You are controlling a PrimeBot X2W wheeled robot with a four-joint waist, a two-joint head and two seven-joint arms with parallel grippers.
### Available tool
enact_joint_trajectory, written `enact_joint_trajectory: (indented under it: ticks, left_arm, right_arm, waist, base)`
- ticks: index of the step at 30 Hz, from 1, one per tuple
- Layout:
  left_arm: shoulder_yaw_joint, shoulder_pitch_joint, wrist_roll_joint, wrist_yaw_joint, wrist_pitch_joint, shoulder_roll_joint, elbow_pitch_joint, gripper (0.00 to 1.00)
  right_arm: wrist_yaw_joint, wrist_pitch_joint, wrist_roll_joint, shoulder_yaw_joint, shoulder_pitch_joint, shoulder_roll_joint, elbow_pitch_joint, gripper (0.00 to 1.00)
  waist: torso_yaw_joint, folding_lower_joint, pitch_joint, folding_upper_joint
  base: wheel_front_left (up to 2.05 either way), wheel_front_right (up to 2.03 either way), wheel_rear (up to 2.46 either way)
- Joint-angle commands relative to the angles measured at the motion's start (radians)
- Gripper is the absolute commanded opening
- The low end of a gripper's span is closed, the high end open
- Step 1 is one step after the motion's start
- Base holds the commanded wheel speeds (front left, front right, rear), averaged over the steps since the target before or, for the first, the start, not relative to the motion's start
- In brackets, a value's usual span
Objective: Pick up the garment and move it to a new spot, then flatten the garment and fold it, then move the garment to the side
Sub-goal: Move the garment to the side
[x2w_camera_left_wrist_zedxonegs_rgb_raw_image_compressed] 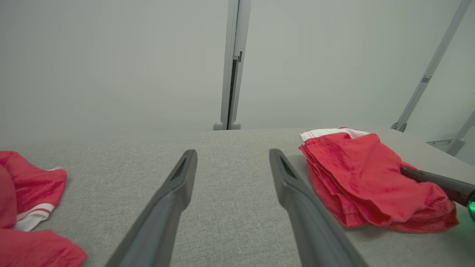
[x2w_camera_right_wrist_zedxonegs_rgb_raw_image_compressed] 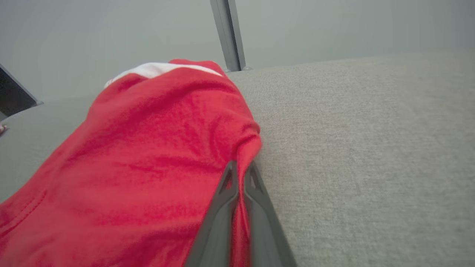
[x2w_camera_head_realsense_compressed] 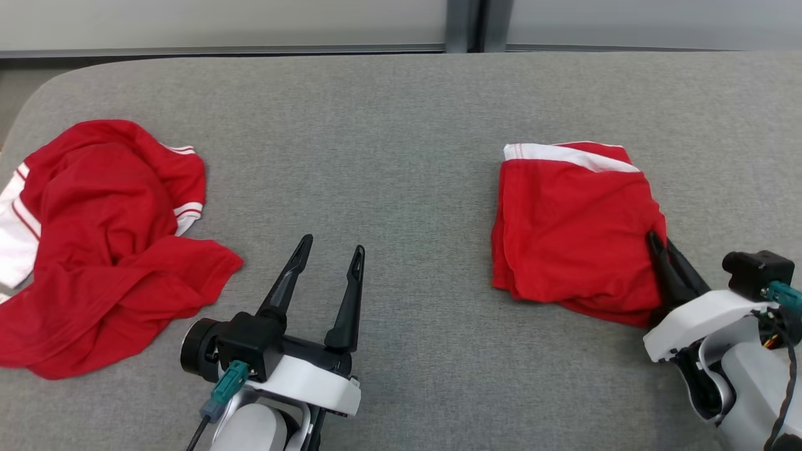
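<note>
A folded red garment (x2w_camera_head_realsense_compressed: 570,219) with a white band along its far edge lies on the right of the grey cloth-covered table (x2w_camera_head_realsense_compressed: 407,125). My right gripper (x2w_camera_head_realsense_compressed: 658,241) is shut on the garment's near right edge. In the right wrist view a fold of the garment (x2w_camera_right_wrist_zedxonegs_rgb_raw_image_compressed: 148,148) is pinched between the closed fingers of that gripper (x2w_camera_right_wrist_zedxonegs_rgb_raw_image_compressed: 240,167). My left gripper (x2w_camera_head_realsense_compressed: 332,244) stands open over bare table near the front middle, nothing between its fingers. In the left wrist view the left gripper (x2w_camera_left_wrist_zedxonegs_rgb_raw_image_compressed: 233,154) points across the table, the garment (x2w_camera_left_wrist_zedxonegs_rgb_raw_image_compressed: 356,174) to its right.
A second red garment (x2w_camera_head_realsense_compressed: 106,238) with white striped trim lies crumpled at the table's left, seen too in the left wrist view (x2w_camera_left_wrist_zedxonegs_rgb_raw_image_compressed: 26,193). A pale wall with a vertical post (x2w_camera_left_wrist_zedxonegs_rgb_raw_image_compressed: 232,63) stands behind the table's far edge.
</note>
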Motion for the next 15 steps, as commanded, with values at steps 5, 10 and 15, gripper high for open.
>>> enact_joint_trajectory:
  ticks: [5, 10, 15]
  left_arm:
    - [-0.004, -0.026, 0.008, -0.005, -0.001, 0.004, -0.009, 1.00]
    - [-0.022, -0.066, 0.023, -0.016, -0.001, 0.004, -0.012, 1.00]
    - [-0.034, -0.128, 0.050, -0.032, 0.000, 0.004, -0.003, 1.00]
  right_arm:
    - [0.000, -0.015, -0.101, 0.041, -0.041, -0.051, -0.006, 0.00]
    - [0.000, -0.015, -0.203, 0.096, -0.081, -0.137, -0.051, 0.00]
    - [0.000, -0.015, -0.320, 0.205, -0.133, -0.265, -0.081, 0.00]
  waist:
    - [-0.058, 0.0000, 0.007, -0.0001]
    - [-0.131, 0.0000, 0.048, -0.0001]
    - [-0.210, 0.0000, 0.115, -0.0001]
  base:
    - [0.00, 0.00, 0.00]
    - [0.00, 0.00, 0.00]
    - [0.00, 0.00, 0.00]
